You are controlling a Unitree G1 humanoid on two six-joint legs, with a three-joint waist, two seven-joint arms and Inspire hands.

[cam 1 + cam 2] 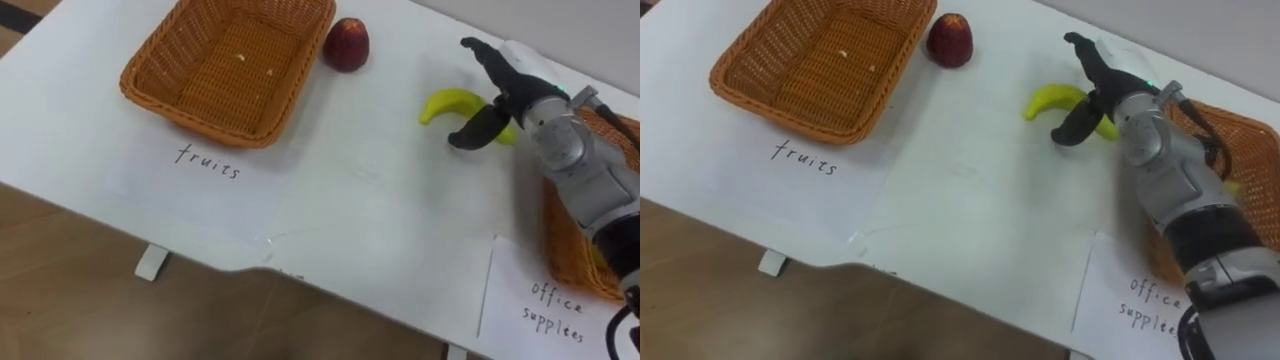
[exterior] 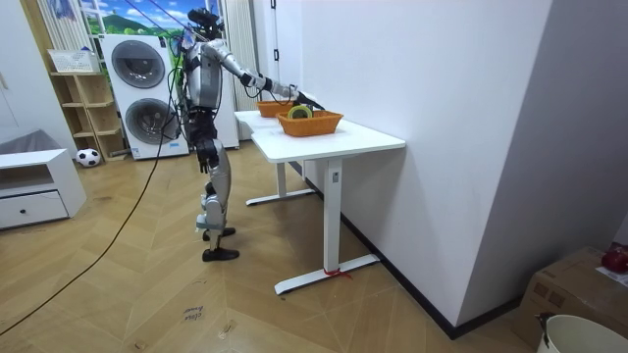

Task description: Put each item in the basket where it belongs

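Observation:
A yellow banana point(image 1: 446, 102) lies on the white table point(image 1: 350, 210), right of centre. My right hand point(image 1: 512, 92) reaches in from the right and hangs over the banana's right end. Its fingers are straight and spread, with the thumb point(image 1: 478, 130) hooked down in front of the fruit, so the hand is open. A red apple point(image 1: 346, 45) sits just right of the wicker fruit basket point(image 1: 165, 60), which holds no fruit. The office supplies basket point(image 1: 568, 250) stands at the right edge, partly hidden behind my forearm.
Paper labels lie in front of each basket: "fruits" point(image 1: 208, 160) and "office supplies" point(image 1: 555, 310). The table's front edge runs diagonally across the lower left, with wooden floor below it. In the room view I stand at the table's point(image 2: 334, 142) long left side, near two washing machines point(image 2: 137, 93).

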